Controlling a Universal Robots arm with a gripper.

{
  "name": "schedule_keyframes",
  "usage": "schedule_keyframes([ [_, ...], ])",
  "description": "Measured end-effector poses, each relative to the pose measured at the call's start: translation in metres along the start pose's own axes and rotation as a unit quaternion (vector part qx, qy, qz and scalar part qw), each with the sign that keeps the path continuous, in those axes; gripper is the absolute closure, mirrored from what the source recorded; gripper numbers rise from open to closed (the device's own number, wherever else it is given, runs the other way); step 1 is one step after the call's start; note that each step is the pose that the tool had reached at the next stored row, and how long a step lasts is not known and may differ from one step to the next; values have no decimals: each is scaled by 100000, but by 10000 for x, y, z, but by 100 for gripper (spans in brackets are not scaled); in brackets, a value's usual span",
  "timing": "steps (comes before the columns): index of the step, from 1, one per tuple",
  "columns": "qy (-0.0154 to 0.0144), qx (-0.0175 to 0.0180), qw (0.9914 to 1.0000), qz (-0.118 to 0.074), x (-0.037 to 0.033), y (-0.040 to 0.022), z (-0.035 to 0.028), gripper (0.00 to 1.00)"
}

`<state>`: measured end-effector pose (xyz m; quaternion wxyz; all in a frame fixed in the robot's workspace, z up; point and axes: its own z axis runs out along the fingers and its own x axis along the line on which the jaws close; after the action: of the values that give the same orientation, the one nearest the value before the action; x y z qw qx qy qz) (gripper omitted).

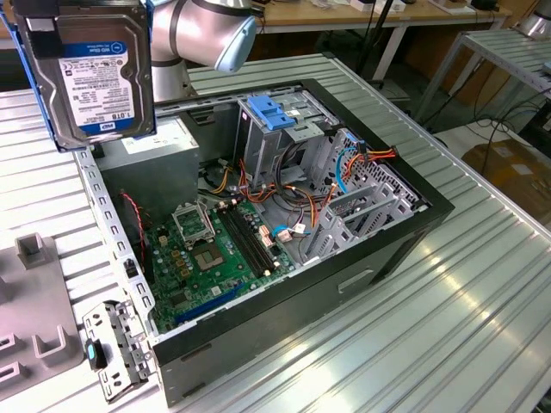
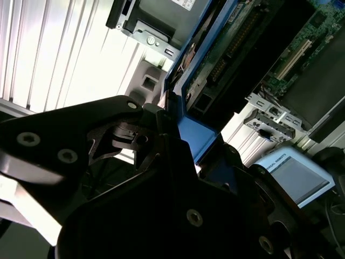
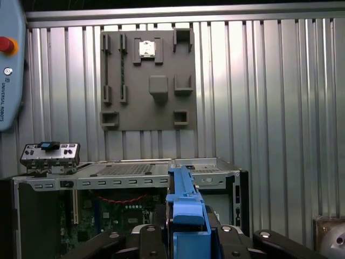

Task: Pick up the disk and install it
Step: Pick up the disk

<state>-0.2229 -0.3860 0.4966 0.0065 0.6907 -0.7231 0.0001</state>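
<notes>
— What is standing around the work area?
— A ribbed metal table (image 1: 482, 327) is stretching across the foreground, and light is glinting off its grooves toward the exterior view's right.
— And further back?
— A wooden bench (image 1: 344, 19) is running along the far side, and a second metal table (image 1: 508, 52) is standing at the exterior view's right.
— The floor?
— A pale floor (image 1: 452, 133) is showing between them, dark cables (image 1: 492, 125) are trailing over it, and a brown cardboard box (image 1: 516, 176) is sitting beside the big table.
</notes>
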Motion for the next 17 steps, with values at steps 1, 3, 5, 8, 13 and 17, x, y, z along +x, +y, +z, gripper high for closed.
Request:
schedule_keyframes([
  [1,2,-1,100000,1,0,-16,0,63],
  [3,3,-7,100000,2,-1,-50,-1,63],
  [5,2,-9,100000,0,-1,-87,-1,63],
  [8,-1,-11,100000,-4,-2,-142,-1,63],
  [13,0,-28,100000,0,-4,-308,-3,63],
  [17,3,-40,100000,1,-4,-410,-4,63],
])
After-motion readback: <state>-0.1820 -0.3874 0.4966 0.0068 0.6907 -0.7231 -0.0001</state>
